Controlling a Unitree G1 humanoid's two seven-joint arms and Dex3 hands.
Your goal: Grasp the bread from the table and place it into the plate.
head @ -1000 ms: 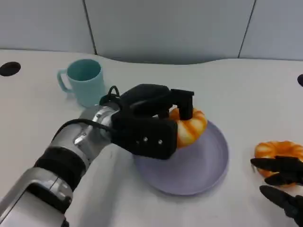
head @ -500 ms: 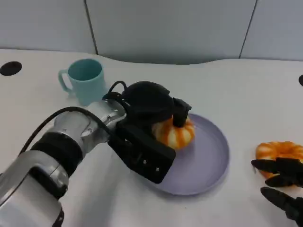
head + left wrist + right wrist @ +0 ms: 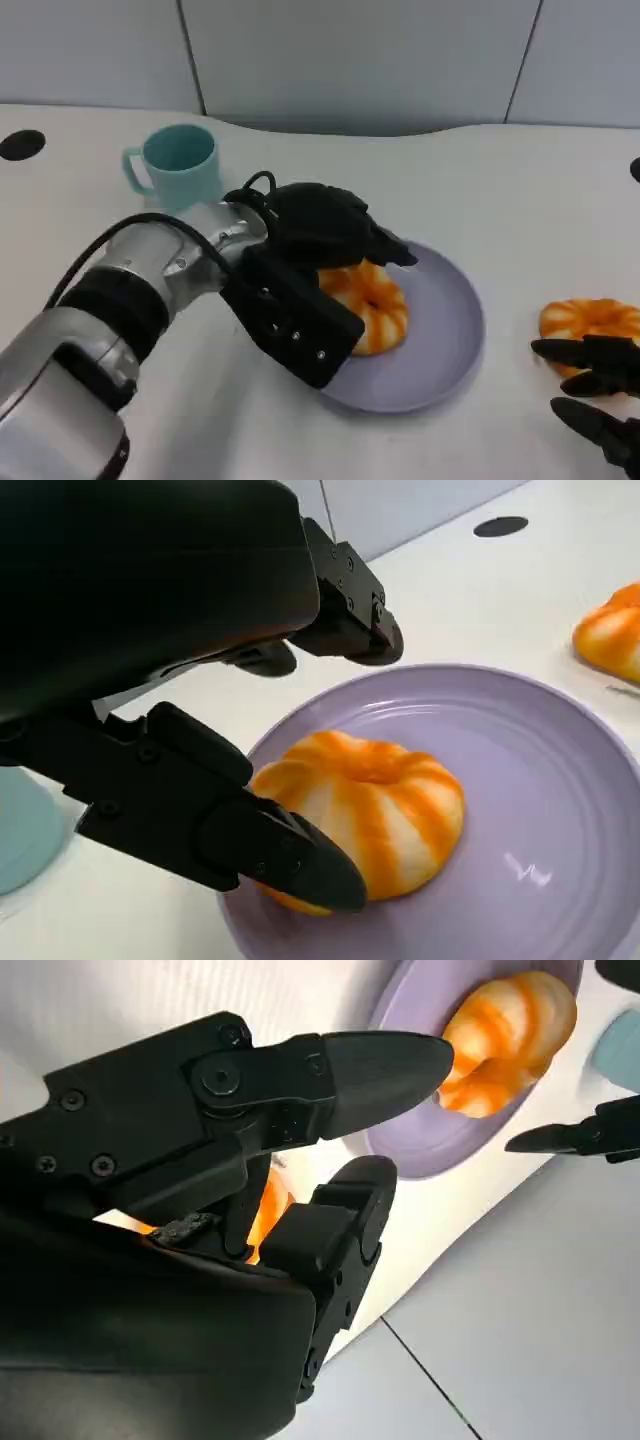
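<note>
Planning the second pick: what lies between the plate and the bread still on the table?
Only bare white table in the head view. The purple plate and the second bread sit apart, nothing between; the right hand is nearer the camera.

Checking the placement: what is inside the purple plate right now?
One orange-striped bread lies on the plate, under the left hand. The hand covers the plate's left edge.

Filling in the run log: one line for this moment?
left hand: open over bread | bread: on plate | right hand: open, idle
</note>
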